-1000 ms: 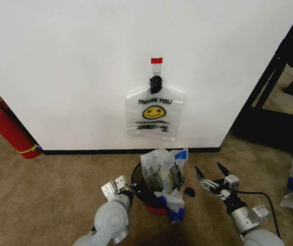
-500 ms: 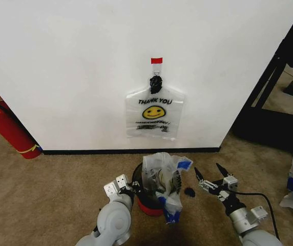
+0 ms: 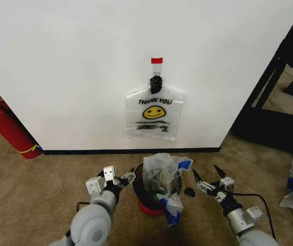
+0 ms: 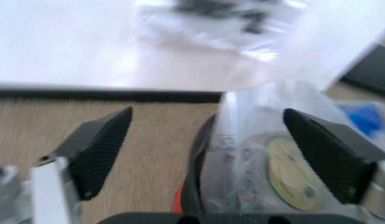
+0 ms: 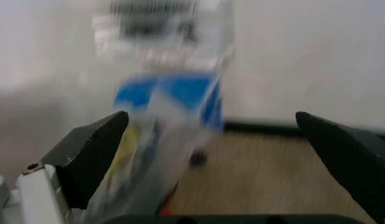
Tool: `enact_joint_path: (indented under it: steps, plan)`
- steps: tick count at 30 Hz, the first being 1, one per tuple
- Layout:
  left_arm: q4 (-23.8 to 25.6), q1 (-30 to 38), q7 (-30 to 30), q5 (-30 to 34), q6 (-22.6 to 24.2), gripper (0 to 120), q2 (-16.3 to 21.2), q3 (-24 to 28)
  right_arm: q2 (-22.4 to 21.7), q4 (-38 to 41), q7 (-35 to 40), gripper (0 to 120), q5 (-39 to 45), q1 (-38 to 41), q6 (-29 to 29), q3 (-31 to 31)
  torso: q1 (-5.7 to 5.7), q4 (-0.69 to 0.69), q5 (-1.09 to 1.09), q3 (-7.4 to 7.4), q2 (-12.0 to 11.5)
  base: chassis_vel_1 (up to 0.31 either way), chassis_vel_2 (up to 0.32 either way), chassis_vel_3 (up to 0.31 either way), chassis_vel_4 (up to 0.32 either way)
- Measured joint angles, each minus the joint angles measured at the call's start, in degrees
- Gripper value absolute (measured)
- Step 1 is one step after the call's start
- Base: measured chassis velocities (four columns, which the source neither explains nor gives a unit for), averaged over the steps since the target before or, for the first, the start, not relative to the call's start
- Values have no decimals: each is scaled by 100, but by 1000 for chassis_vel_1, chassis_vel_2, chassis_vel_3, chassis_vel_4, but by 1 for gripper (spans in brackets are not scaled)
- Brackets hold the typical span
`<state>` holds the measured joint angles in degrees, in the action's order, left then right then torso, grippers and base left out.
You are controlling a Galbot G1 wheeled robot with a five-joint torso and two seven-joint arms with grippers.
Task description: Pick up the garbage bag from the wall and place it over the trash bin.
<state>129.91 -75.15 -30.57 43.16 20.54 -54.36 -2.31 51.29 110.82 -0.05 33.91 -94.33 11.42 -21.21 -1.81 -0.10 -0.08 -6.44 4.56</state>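
Garbage bag [image 3: 164, 179], a thin see-through plastic carrier with blue patches and a yellow printed face, sits bunched up in the mouth of the trash bin [image 3: 145, 201], a small black mesh basket with a red base standing on the carpet [image 3: 44, 189] just in front of the wall [image 3: 75, 66]. Part of the bag spills down the bin's front toward the robot, and most of its plastic stands crumpled above the rim rather than spread around it. A second bag [image 3: 154, 113], printed with "THANK YOU" and a smiley, hangs on the wall from a black hook [image 3: 156, 82] under a red tape tab [image 3: 157, 60]. The left gripper [image 3: 122, 178] hovers just beside the bin's left rim, fingers spread wide and holding nothing. The right gripper [image 3: 206, 178] hovers a little apart on the bin's right, also spread wide and empty. From the left wrist view, the bag [image 4: 267, 149] and the bin's rim lie between the two dark finger pads [image 4: 102, 144]. A small dark object [image 3: 189, 192] lies on the floor between the bin and the right gripper. To finish well, each gripper would likely need to pinch one edge of the bag's opening and draw it outward and down over the rim, gently, since the thin plastic can tear and the light bin can tip.
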Motion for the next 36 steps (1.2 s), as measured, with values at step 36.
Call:
enact_joint_path:
  steps: [36]
  plan:
    - [-1326, 2149, 1067, -3001, 1376, 91, -545, 2656, 285, 217, 1028, 100, -381, -23, -584, -121, 0, 2, 3, -1, 0, 0, 0, 0, 0]
